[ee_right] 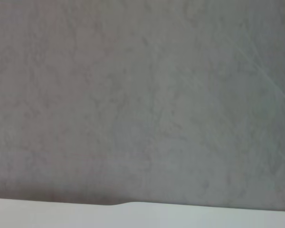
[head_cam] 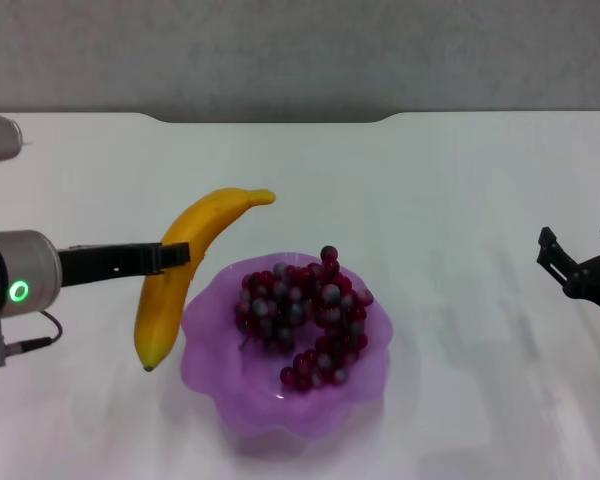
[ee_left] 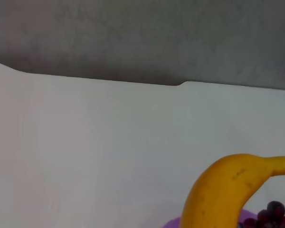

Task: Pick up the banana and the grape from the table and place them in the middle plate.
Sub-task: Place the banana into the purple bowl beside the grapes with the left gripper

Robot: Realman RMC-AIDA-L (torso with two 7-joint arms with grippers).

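Bare table (head_cam: 460,180) all around plate (head_cam: 215,385); grapes (head_cam: 305,315) inside.

Grape (head_cam: 305,318) in middle plate (head_cam: 365,392); banana (head_cam: 185,268) just left of plate.

Glossy banana (head_cam: 180,275); translucent plastic plate (head_cam: 220,370); smooth table (head_cam: 430,180).

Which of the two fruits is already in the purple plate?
The grape bunch lies inside the purple plate; the banana is beside its rim, at the left gripper.
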